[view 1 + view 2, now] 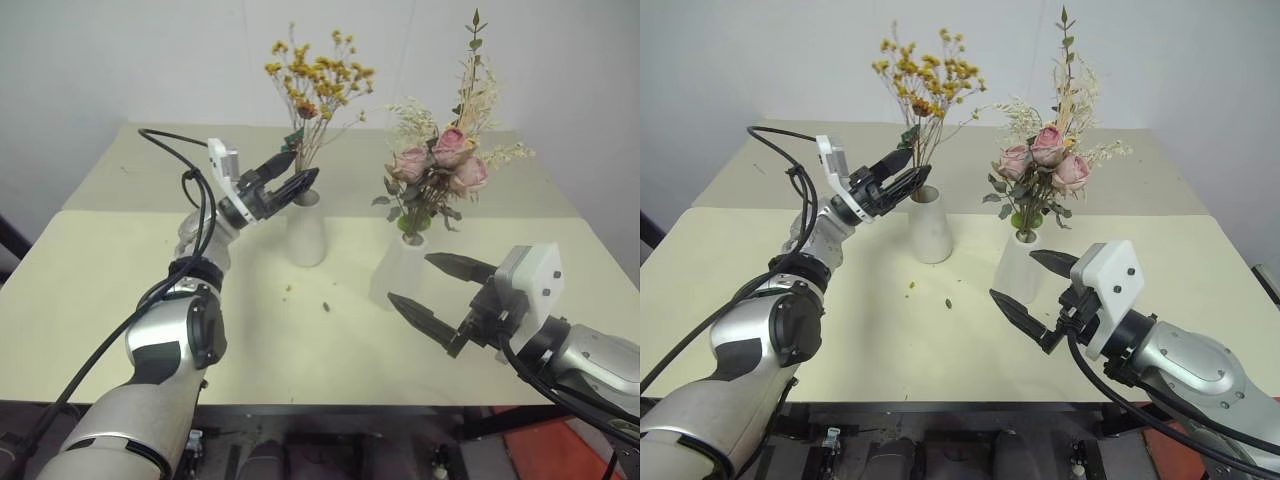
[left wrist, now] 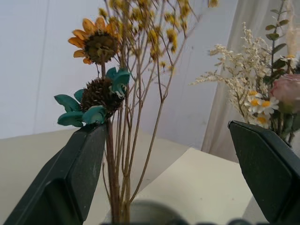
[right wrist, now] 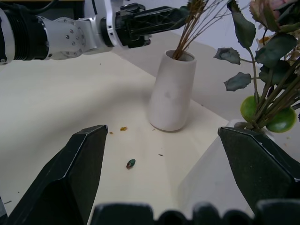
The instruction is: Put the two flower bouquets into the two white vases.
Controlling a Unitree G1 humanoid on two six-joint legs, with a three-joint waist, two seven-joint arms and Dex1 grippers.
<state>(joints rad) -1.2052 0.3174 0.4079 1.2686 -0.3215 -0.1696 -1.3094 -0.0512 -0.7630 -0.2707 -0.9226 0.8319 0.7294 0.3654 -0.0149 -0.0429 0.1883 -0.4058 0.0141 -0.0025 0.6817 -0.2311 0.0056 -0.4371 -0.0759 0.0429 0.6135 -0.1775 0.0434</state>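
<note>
Pale table; left gripper raised beside yellow bouquet.

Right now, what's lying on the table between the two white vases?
Nothing stands between the left vase and the right vase; the head views show bare table there. A few fallen bits lie just in front of the gap.

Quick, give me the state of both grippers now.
Left gripper: open, holding nothing, jaws either side of the yellow bouquet stems above its vase.
Right gripper: open, empty, beside the pink bouquet's vase.
</note>
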